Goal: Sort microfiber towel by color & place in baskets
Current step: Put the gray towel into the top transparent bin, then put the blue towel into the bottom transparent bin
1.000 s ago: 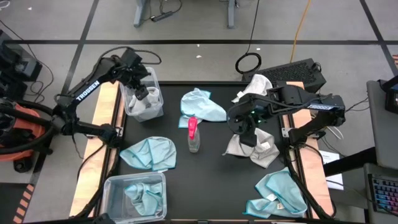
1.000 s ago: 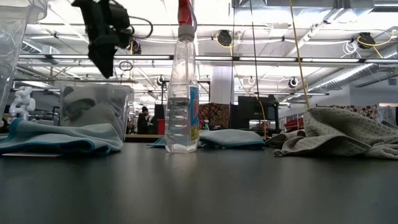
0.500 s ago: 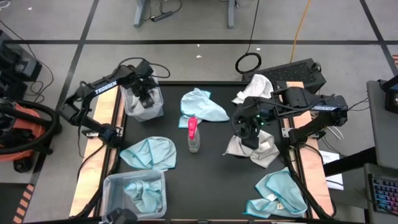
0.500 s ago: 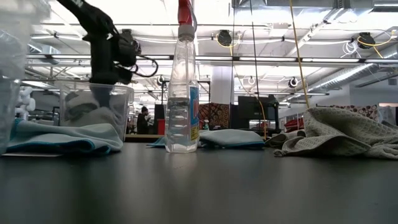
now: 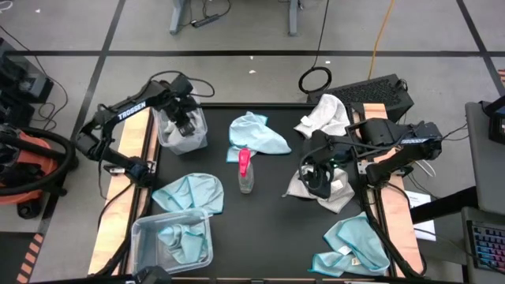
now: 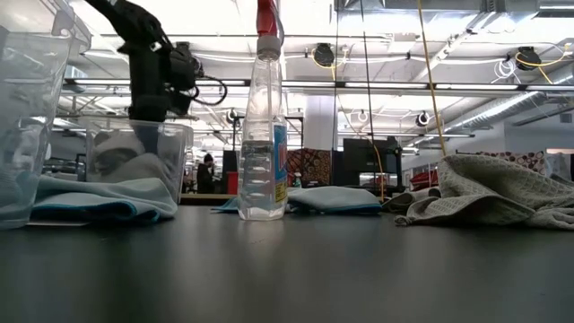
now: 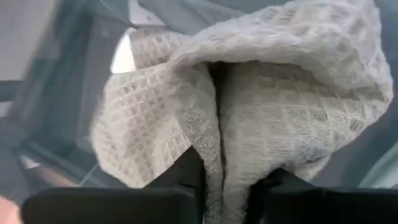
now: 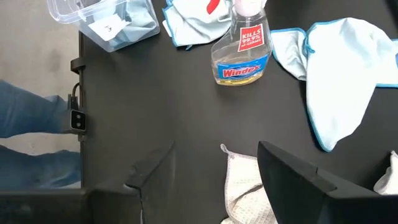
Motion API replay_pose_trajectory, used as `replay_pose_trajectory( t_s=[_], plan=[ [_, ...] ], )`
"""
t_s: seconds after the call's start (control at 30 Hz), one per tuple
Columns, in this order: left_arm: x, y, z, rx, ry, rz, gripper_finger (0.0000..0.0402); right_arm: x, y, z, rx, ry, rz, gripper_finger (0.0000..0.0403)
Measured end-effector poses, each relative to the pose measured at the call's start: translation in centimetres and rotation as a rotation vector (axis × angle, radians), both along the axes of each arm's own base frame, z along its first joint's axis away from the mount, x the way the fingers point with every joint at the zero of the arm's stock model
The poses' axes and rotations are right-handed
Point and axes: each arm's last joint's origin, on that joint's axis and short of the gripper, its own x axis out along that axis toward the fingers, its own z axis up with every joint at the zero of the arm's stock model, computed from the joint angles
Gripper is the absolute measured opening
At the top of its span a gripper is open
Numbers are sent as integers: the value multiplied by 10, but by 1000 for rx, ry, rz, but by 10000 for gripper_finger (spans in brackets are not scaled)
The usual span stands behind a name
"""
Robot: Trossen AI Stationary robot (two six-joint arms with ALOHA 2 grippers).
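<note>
My left gripper point(image 5: 185, 122) reaches down into the far-left clear basket point(image 5: 162, 142), shut on a light grey waffle towel point(image 7: 249, 106) that fills it. My right gripper point(image 5: 316, 172) is open and hangs well above a second grey towel point(image 5: 335, 197) at the table's right; that towel's corner point(image 8: 242, 186) shows between the fingers, untouched. The near-left basket point(image 5: 142, 237) holds a light blue towel point(image 5: 181, 244). Three more blue towels lie flat: far middle point(image 5: 256, 134), left middle point(image 5: 189, 193), near right point(image 5: 355, 244). A white towel point(image 5: 323, 110) lies at the far right edge. My left gripper has an upright fold of the grey towel point(image 7: 217, 155) pinched between its two fingers, coming from above and pointing down into the basket. The rest of the towel lies heaped in the basket around the fingers.
A clear spray bottle with a pink top point(image 5: 246, 170) stands at the table's middle, between the blue towels and my right gripper. A person's leg in jeans point(image 8: 31, 137) shows beside the table's near-left side. Bare black tabletop point(image 5: 268, 237) lies at near centre.
My left gripper has gone down from above the far-left basket into it, onto the grey towel. My right gripper has drifted a little toward the table's right and near edge, staying open above the grey towel. The near-left basket has shifted slightly.
</note>
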Motion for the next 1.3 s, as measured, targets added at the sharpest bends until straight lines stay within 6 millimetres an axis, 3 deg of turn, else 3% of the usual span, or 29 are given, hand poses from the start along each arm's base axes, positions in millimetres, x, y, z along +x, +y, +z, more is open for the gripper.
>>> replay_pose_trajectory(
  t_s=[0.3, 0.47, 0.6, 0.77, 1.0, 1.3],
  plan=[
    [-11, -23, 78, 120, -186, 12, 184, 0, 0, 0, -20, -2, 26, 217],
    [-16, -61, 115, 63, -393, -112, 211, 0, 0, 0, -35, -3, 47, 217],
    [-17, -95, 129, 40, -475, -213, 212, -2, 0, -1, -61, 17, 79, 217],
    [-20, -131, 137, -4, -511, -336, 212, -5, -1, -3, -99, 52, 126, 217],
    [-17, -163, 136, -41, -449, -463, 212, -10, -4, 0, -149, 43, 153, 217],
    [2, -191, 97, -102, -297, -624, 212, -23, -8, 9, -144, 0, 134, 217]
  ],
)
